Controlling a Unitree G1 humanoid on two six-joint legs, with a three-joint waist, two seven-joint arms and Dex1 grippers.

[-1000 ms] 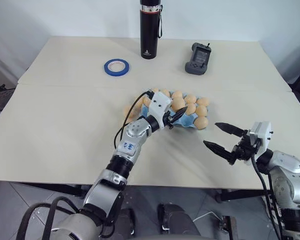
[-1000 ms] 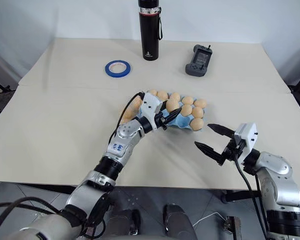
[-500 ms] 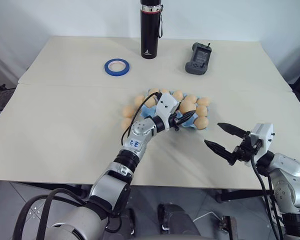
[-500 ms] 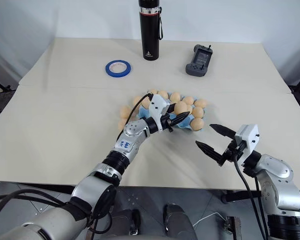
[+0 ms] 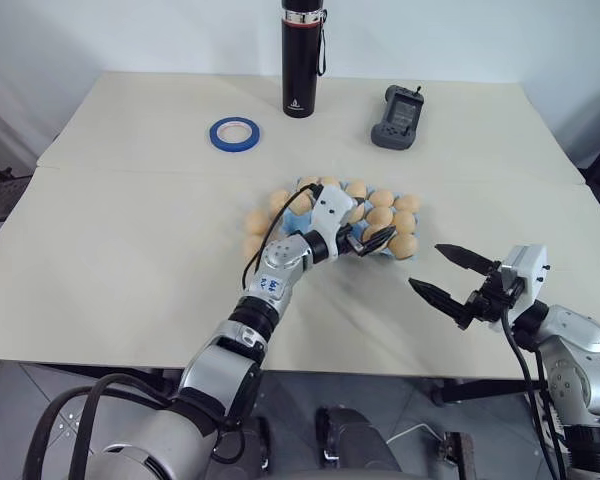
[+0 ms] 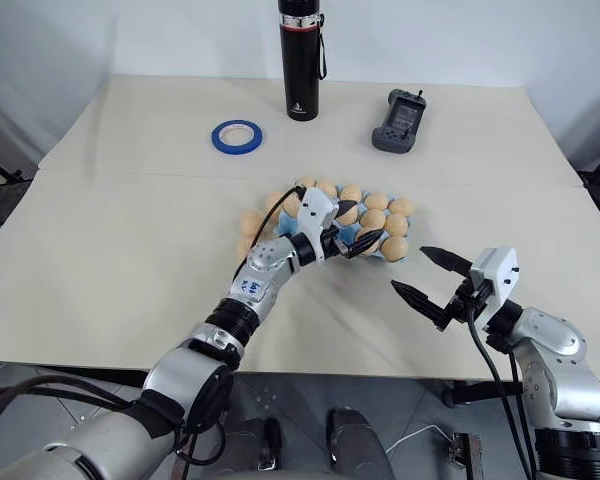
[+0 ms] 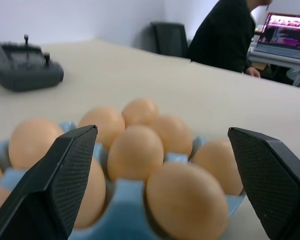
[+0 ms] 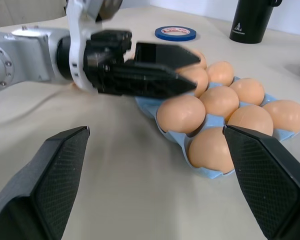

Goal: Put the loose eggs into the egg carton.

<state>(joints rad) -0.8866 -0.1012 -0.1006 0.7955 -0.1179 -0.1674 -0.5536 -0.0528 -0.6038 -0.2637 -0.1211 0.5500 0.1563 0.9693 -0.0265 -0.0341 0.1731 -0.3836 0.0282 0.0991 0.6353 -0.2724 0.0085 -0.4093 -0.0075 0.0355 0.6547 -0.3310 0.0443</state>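
Observation:
The light blue egg carton (image 7: pixel 124 197) lies mid-table with tan eggs in several of its cups. Loose eggs (image 5: pixel 254 221) rest on the table just left of it, one more (image 5: pixel 252 245) a little nearer. My left gripper (image 5: pixel 375 238) hovers at the carton's near edge, open, its fingers (image 7: pixel 65 185) spread on either side of an egg (image 7: pixel 187 200) that sits in a near cup. My right gripper (image 5: pixel 445 272) hangs open and empty to the right of the carton, toward the table's front edge, and points at the carton (image 8: pixel 162 131).
A black bottle (image 5: pixel 302 55) stands at the back, a blue tape roll (image 5: pixel 233 133) to its left, a grey handheld controller (image 5: pixel 396 117) to its right. A seam crosses the tabletop behind the carton. A seated person (image 7: pixel 225 35) and a laptop (image 7: pixel 287 30) show beyond the table.
My left gripper has opened; the egg that it held over the carton's near edge now sits in a cup. The right arm has kept still.

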